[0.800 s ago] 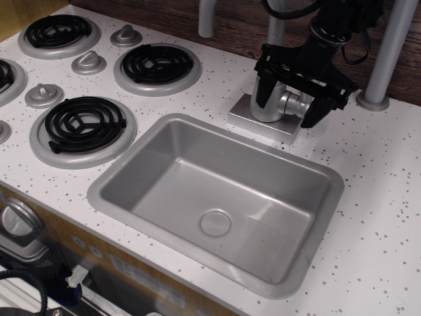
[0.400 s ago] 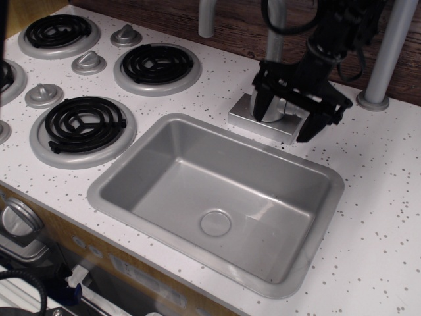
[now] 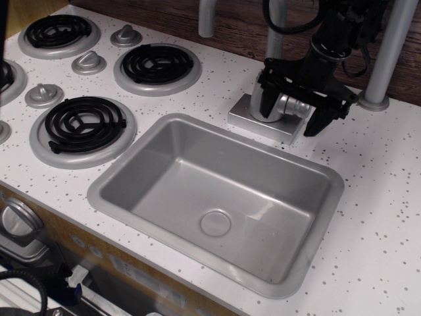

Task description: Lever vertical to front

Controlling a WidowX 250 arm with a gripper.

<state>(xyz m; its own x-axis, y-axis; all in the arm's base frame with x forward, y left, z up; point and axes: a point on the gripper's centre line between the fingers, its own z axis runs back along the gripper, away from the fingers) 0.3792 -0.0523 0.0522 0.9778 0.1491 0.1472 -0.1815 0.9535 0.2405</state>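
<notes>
In the upper right of the frame the black gripper (image 3: 294, 108) hangs over the faucet body (image 3: 271, 105), which stands on a square silver base plate (image 3: 253, 119) at the back edge of the sink (image 3: 131, 172). Its two fingers are spread wide apart, one finger (image 3: 270, 99) on the left side of the faucet body and the other one (image 3: 320, 120) lower on the right, so the gripper is released and it grasps nothing. Between the fingers a short round silver stub (image 3: 297, 106) comes out from the faucet body toward the right. The lever itself must be at this place, but the black parts of the gripper cover it, and I cannot tell its position or direction.

The sink fills the middle of the frame, with a round drain (image 3: 216, 222) in its bottom. In the upper left of the frame there are black coil burners (image 3: 158, 64) in silver rings and grey cone-shaped knobs (image 3: 89, 62) on the white speckled counter (image 3: 381, 197). A grey pipe (image 3: 388, 49) stands at the right edge, just beside the gripper.
</notes>
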